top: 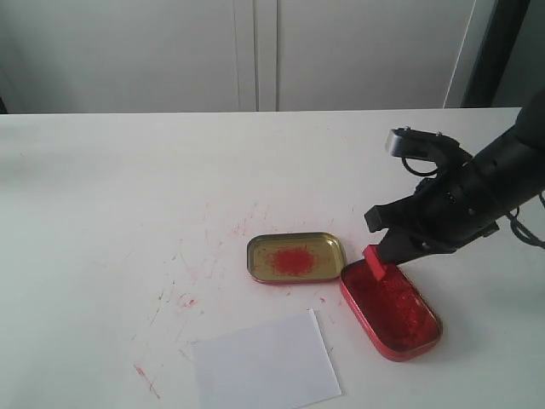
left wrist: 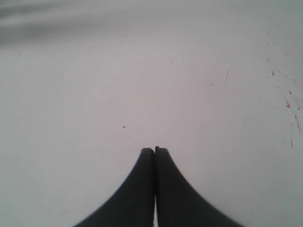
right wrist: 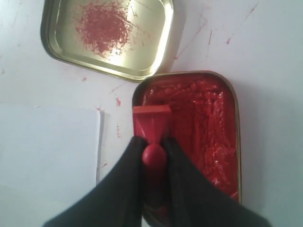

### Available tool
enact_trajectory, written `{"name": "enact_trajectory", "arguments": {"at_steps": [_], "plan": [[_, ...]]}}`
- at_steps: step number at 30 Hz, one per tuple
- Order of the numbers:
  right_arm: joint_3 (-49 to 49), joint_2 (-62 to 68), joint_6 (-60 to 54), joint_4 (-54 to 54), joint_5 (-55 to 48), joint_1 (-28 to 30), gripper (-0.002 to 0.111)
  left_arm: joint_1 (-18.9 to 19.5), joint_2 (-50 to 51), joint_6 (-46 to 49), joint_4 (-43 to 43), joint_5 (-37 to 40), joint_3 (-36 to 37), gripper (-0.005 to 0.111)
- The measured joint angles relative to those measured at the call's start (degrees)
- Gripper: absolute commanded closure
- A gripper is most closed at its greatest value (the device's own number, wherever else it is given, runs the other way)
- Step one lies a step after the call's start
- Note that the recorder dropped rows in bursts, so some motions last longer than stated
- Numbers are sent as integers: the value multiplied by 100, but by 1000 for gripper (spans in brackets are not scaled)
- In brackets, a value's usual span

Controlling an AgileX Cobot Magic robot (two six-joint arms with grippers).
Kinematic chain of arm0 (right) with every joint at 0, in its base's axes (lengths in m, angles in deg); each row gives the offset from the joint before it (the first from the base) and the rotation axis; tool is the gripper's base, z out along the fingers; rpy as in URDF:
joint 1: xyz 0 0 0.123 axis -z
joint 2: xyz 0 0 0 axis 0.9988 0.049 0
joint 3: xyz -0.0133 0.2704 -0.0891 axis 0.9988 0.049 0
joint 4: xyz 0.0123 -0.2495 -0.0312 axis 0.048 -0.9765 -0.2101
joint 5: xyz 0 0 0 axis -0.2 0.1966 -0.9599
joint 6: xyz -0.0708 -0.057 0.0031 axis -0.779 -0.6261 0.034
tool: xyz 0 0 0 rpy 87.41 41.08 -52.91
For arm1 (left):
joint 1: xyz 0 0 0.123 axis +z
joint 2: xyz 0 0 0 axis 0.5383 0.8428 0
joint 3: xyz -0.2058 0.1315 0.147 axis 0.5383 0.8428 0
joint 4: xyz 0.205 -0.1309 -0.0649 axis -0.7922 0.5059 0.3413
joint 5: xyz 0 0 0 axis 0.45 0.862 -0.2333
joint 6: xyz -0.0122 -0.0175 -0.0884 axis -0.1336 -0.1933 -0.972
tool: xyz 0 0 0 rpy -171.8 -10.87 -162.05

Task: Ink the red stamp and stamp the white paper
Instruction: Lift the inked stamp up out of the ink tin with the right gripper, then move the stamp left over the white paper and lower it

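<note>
My right gripper (right wrist: 154,144) is shut on the knobbed handle of the red stamp (right wrist: 151,124). The stamp (top: 375,262) hangs with its square base over the far-left end of the red oval ink tin (top: 392,311); whether the base touches the ink I cannot tell. In the right wrist view the tin (right wrist: 208,127) is full of wet red ink. The white paper (top: 266,364) lies flat at the table's front, left of the tin, and its corner (right wrist: 47,142) shows beside the right fingers. My left gripper (left wrist: 154,150) is shut and empty over bare tabletop, out of the exterior view.
The gold-coloured tin lid (top: 295,257) with a red smear lies open-side up just left of the ink tin, also seen as the lid (right wrist: 106,35). Red scratch marks (top: 183,298) dot the white tabletop. A white cabinet (top: 255,51) stands behind the table.
</note>
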Motion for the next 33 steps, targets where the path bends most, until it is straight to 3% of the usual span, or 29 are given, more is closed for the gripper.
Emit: {"name": "enact_trajectory", "arguments": {"at_steps": [8, 24, 33], "plan": [[0, -431, 178, -250, -107, -181, 108, 0, 0, 0, 0, 0, 0, 107], [0, -615, 2095, -1651, -67, -2320, 108, 0, 0, 0, 0, 0, 0, 107], [0, -615, 2699, -2084, 24, -2989, 108, 0, 0, 0, 0, 0, 0, 107]]}}
